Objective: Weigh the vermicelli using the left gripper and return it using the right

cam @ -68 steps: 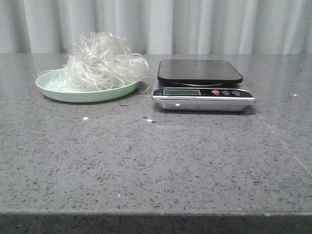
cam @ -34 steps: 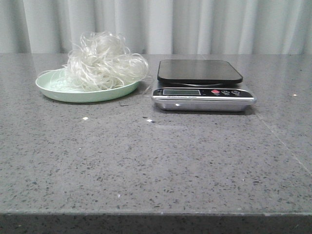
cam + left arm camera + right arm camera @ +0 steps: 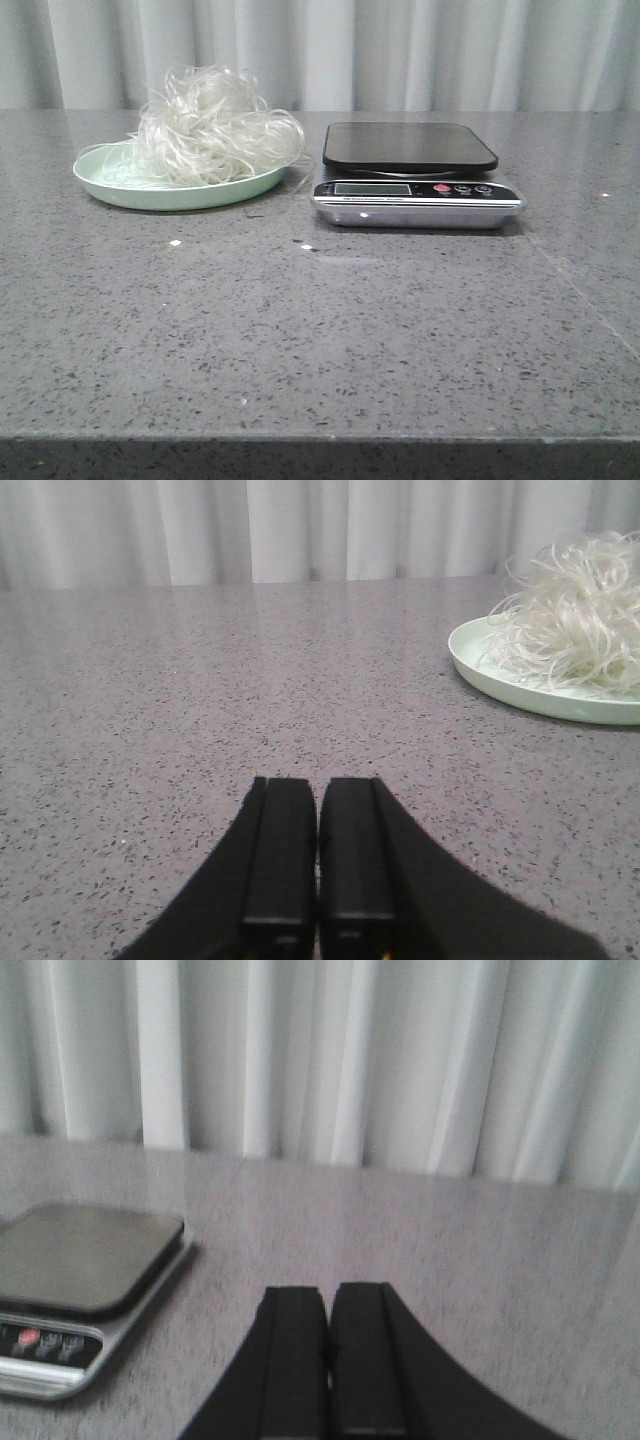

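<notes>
The vermicelli (image 3: 215,125), a fluffy tangle of whitish strands, lies on a pale green plate (image 3: 120,187) at the back left of the table. It also shows in the left wrist view (image 3: 580,620) on the plate (image 3: 480,665). A kitchen scale (image 3: 412,175) with a bare black platform stands to the right of the plate; it also shows in the right wrist view (image 3: 80,1280). My left gripper (image 3: 317,785) is shut and empty, low over the table, left of the plate. My right gripper (image 3: 328,1295) is shut and empty, right of the scale. Neither arm shows in the front view.
The grey speckled tabletop (image 3: 320,330) runs to a front edge near the bottom of the front view. A white curtain (image 3: 400,50) hangs behind the table. A few small white crumbs (image 3: 175,242) lie in front of the plate.
</notes>
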Robot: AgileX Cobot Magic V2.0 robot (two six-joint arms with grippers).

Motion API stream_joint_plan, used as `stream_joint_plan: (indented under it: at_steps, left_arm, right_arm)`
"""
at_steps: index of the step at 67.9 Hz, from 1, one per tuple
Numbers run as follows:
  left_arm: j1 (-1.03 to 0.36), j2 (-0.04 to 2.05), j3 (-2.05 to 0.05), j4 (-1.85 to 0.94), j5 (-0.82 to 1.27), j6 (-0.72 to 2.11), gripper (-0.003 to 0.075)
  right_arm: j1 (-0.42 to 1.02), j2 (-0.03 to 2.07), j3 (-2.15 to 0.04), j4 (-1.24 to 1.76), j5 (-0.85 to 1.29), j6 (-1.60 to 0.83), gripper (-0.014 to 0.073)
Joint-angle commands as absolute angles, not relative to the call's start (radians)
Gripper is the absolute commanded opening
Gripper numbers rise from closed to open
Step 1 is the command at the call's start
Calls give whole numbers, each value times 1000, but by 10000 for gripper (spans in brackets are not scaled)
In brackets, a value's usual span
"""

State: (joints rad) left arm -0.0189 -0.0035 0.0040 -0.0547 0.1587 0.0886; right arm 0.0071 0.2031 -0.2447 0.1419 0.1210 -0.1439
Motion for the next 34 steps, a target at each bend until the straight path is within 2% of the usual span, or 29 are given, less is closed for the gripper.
stream_joint_plan:
  at_steps: [1, 19, 23, 34]
  left_arm:
    - [-17, -24, 11, -63, 79, 83, 136]
    - [-17, -24, 11, -63, 78, 83, 136]
    - [-17, -24, 11, -63, 78, 83, 136]
    - [-17, -24, 11, -63, 77, 83, 136]
  right_arm:
    - [2, 160, -213, 79, 56, -63, 151]
    - [2, -26, 25, 88, -69, -31, 151]
    - [2, -20, 19, 93, 0, -31, 151]
    - [2, -28, 21, 94, 22, -31, 151]
